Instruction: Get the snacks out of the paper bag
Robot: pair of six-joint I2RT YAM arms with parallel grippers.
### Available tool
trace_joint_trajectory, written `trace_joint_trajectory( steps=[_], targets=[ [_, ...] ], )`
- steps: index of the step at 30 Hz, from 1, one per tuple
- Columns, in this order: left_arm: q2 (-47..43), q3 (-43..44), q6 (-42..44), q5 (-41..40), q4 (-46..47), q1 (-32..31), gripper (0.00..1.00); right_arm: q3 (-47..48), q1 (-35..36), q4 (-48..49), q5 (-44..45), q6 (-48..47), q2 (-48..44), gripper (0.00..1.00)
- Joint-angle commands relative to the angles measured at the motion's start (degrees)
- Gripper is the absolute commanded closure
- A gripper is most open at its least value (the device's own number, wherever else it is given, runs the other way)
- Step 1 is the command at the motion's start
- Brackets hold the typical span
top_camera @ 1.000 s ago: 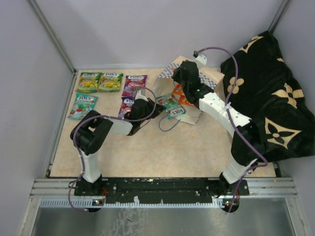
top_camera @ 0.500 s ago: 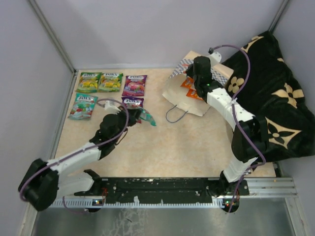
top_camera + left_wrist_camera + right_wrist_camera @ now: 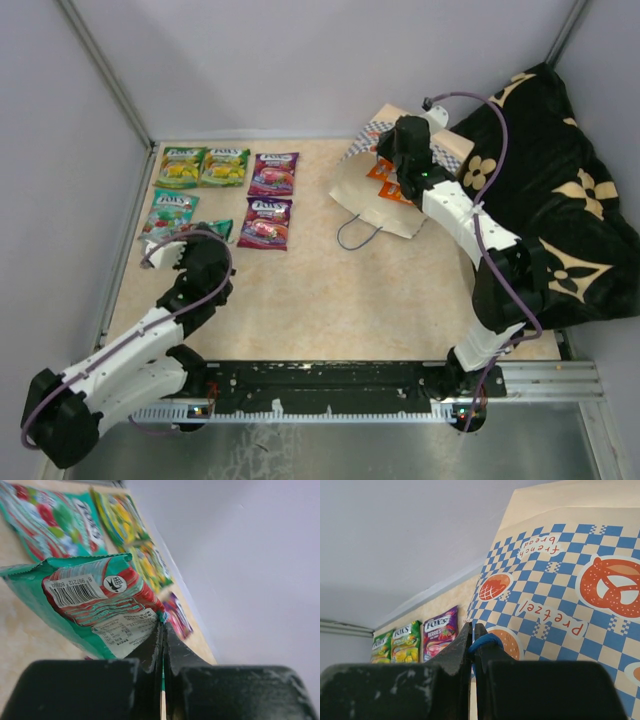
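Right claw (image 3: pixel 472 627) pinching blue cord (image 3: pixel 483 641), left claw (image 3: pixel 162 626) pinching teal pouch (image 3: pixel 95 602)

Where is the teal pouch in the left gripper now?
Top view: the held teal pouch is at the left of the table, in the left gripper, beside the flat teal pouch and left of the lower purple pouch.

A robotics lab's test cell, by the look of it: bare grey walls (image 3: pixel 300 60) and metal struts (image 3: pixel 105 70) box in a tan table (image 3: pixel 380 290). A left arm (image 3: pixel 130 350) and a right arm (image 3: pixel 460 215), trailing purple cable (image 3: pixel 462 94), are bolted to an aluminium rail (image 3: pixel 330 380) at the near edge. A black flowered cloth (image 3: pixel 560 200) drapes the right side.
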Motion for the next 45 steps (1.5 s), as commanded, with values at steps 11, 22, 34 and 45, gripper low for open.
trace_joint_trajectory(
  steps=[11, 22, 34, 45],
  targets=[
    [47.94, 39.60, -84.72, -18.66, -69.86, 9.48, 1.00, 0.24, -0.03, -0.54, -4.90, -2.40, -3.11, 1.00],
    [66.41, 50.81, -84.82, -16.63, -67.11, 12.83, 1.00, 0.14, 0.00, -0.94, -6.72, -3.67, -3.16, 1.00],
    [70.47, 58.86, -83.65, -14.98, -72.52, 11.34, 0.01, 1.82, 0.17, -1.77, -8.24, -4.04, -1.71, 1.00],
    [66.96, 65.37, -61.01, -26.24, -89.85, -8.05, 0.01, 2.99, 1.41, -0.54, -10.18, -3.50, 0.41, 1.00]
  ],
)
